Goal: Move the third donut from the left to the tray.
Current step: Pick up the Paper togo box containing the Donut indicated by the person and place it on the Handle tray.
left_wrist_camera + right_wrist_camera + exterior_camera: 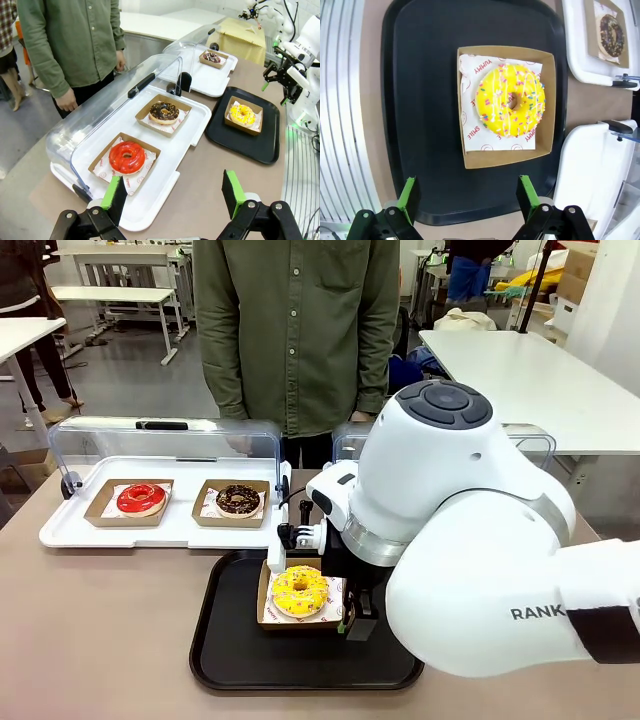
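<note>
Sitting in its shallow cardboard holder (507,107), the yellow-iced donut (510,100) rests flat on the black tray (420,100), just ahead of the right gripper (468,196) and a little toward its right finger. That gripper's green pads stand wide apart with nothing between them, clear of the holder's near wall.

Judging by looks, the donut is light and soft, its icing easily marred and probably tacky — a poor place to pinch. The holder is the better hold: thin card, stiff enough at its upright walls, though a hard squeeze would likely buckle it. Taking one wall, or two opposite walls, seems safest.

The left gripper (173,194) hangs well away, also spread wide and empty, off to the side of the white tray (192,127) holding the red-iced donut (127,157) and the chocolate donut (163,112).

In the front view the right arm's bulk covers the tray's right part, and the gripper's fingertips are hard to make out there.
</note>
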Controlling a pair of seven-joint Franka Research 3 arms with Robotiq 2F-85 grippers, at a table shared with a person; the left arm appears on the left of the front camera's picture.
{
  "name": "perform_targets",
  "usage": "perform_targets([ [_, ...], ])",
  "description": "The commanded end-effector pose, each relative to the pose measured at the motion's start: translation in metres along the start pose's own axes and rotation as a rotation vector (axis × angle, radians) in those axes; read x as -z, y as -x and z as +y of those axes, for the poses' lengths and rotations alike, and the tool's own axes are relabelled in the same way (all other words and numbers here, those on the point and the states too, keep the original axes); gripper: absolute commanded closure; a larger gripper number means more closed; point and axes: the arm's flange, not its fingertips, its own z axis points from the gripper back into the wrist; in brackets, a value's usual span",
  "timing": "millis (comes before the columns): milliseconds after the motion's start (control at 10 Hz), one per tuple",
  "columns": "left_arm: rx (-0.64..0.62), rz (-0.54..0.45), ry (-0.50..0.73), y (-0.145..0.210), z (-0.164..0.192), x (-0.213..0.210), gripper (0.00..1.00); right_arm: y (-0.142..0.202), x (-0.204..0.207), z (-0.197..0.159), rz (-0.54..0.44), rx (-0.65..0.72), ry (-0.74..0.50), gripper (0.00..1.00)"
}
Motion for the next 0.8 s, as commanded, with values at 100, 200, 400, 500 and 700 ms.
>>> perform_targets([
  [100, 0.011, -0.006, 0.009, -0.0012, -0.0025, -0.0007, 0.0, 0.0, 0.0059, -0.0038, -0.001, -0.007, 0.017, 0.0],
  [200, 0.011, -0.006, 0.009, -0.0012, -0.0025, -0.0007, 0.0, 0.0, 0.0059, -0.0038, -0.001, -0.007, 0.017, 0.0],
  [400, 0.011, -0.006, 0.009, -0.0012, -0.0025, -0.0007, 0.0, 0.0, 0.0059, -0.0038, -0.001, -0.007, 0.017, 0.0],
  [500, 0.011, -0.006, 0.009, -0.0012, -0.0025, -0.0007, 0.0, 0.0, 0.0059, -0.0038, -0.001, -0.007, 0.017, 0.0],
  [700, 0.011, -0.006, 0.009, -0.0012, -0.0025, -0.0007, 0.0, 0.0, 0.0059, -0.0038, -0.001, -0.007, 0.017, 0.0],
])
